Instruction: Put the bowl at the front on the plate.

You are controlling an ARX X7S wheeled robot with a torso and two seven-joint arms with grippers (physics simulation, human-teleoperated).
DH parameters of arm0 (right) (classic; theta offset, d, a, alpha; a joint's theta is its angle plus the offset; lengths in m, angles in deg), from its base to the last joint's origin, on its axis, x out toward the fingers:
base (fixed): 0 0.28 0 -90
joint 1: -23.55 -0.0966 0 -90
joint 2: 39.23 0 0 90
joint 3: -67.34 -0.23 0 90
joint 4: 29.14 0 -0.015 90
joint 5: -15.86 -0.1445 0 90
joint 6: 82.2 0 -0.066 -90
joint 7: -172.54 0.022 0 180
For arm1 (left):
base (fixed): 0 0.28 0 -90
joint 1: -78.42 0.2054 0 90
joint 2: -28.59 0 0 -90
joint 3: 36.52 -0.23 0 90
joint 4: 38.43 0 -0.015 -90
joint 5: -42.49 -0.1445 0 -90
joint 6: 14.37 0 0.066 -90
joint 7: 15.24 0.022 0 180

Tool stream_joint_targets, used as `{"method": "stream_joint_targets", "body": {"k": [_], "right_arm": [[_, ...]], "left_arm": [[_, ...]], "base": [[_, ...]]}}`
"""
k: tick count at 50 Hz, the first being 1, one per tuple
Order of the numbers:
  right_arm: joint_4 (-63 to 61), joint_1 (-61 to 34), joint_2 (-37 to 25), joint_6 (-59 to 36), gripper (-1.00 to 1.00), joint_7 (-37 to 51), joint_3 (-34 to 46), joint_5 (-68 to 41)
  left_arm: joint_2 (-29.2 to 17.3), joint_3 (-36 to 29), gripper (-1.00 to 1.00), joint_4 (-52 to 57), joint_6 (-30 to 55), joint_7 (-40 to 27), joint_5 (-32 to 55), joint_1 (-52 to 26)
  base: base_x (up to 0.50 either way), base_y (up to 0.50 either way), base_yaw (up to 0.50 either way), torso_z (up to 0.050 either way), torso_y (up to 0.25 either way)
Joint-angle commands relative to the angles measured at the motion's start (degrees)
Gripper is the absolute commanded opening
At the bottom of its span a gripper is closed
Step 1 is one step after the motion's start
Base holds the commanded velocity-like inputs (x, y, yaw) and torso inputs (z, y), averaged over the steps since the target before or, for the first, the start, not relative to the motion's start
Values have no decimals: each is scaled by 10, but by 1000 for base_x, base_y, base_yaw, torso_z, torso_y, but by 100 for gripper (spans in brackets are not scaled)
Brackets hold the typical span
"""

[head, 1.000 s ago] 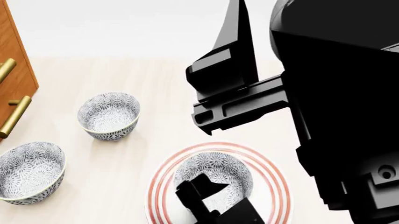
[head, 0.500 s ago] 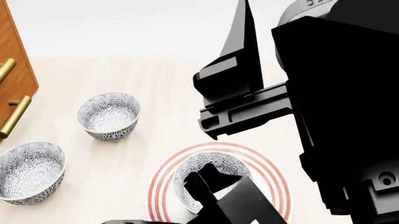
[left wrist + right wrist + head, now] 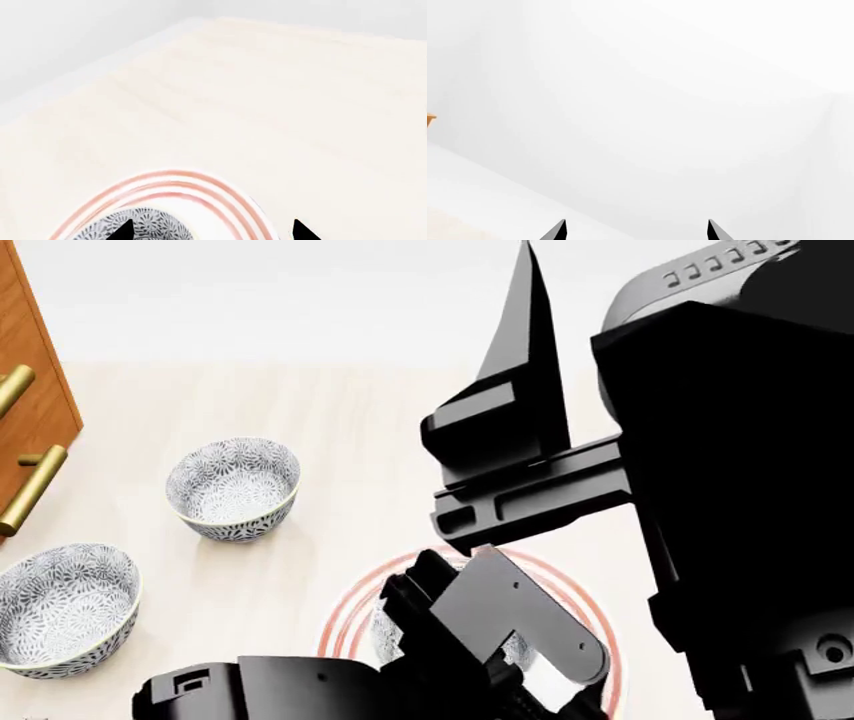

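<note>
Item: the bowl (image 3: pixel 143 226) seated on the plate (image 3: pixel 220 192), directly beneath our left hand (image 3: pixel 210 232), tips spread apart. Right hand (image 3: pixel 635 231) likewise apart, raised clear.

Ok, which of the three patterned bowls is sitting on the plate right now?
The bowl under the left gripper, resting inside the red-ringed plate. The two other bowls stand on the bare table nearer the wooden cabinet.

The pale wood-grain counter (image 3: pixel 347 430) carries the plate (image 3: pixel 350 625). Two patterned bowls (image 3: pixel 234 486) (image 3: pixel 60 608) stand on the counter well apart from the plate, toward the wooden cabinet (image 3: pixel 30 380).
</note>
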Motion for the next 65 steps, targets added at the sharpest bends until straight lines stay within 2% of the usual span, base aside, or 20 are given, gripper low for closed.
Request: {"method": "stream_joint_targets", "body": {"k": [1, 10, 15, 30, 40, 51, 57, 65], "right_arm": [[-3, -3, -2, 0, 100, 1, 0, -6], [-9, -4, -8, 5, 100, 1, -4, -9], [-9, -6, -8, 2, 100, -1, -4, -10], [-9, 0, -6, 3, 100, -10, -2, 2], [-15, 7, -5, 5, 100, -15, -1, 6], [-20, 19, -5, 9, 100, -27, -2, 20], [-20, 19, -3, 7, 100, -28, 1, 21], [-18, 20, 0, 7, 100, -30, 2, 26]], "left_arm": [[-14, 26, 100, -5, -4, 14, 26, -12], [-33, 61, 100, -24, -12, 19, 49, -32], [-31, 79, 100, -70, -22, 25, 57, -36], [-44, 104, 100, -116, -47, 33, 60, -41], [-35, 113, 100, -194, -75, 39, 47, -43], [-5, 127, 100, -333, -122, 50, 26, -54], [1, 133, 100, -381, -134, 82, 27, -60], [4, 142, 100, -416, -156, 86, 26, -60]], "base": [[0, 0, 0, 0, 0], [0, 0, 0, 0, 0], [0, 0, 0, 0, 0], [0, 0, 0, 0, 0], [0, 0, 0, 0, 0], [0, 0, 0, 0, 0], [0, 0, 0, 0, 0], [0, 0, 0, 0, 0]]}}
